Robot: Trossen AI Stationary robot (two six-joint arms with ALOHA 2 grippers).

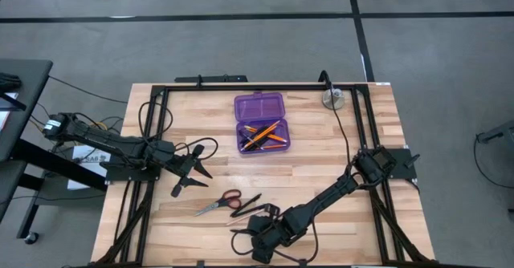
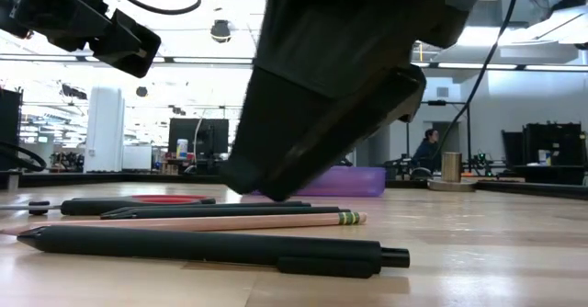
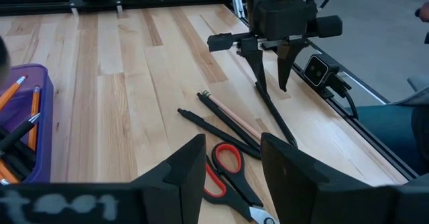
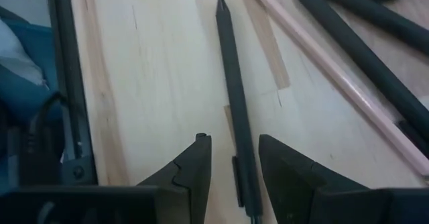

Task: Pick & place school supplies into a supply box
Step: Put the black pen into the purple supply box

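Supply box: we find the purple case lying open on the far middle of the table, with orange pencils and dark pens already inside.
Scissors: we list them flat on the wood near the front edge, between the two arms, red handles toward the right arm.
Loose pens: we count two black ones and a pale pencil just beside the scissors.
Single black pen: we see it apart from that group, lying lengthwise between the right fingers.
Right gripper: we note its fingers parted, astride that pen, gripping nothing.
Left gripper: we note it raised above the scissors, fingers apart, empty.
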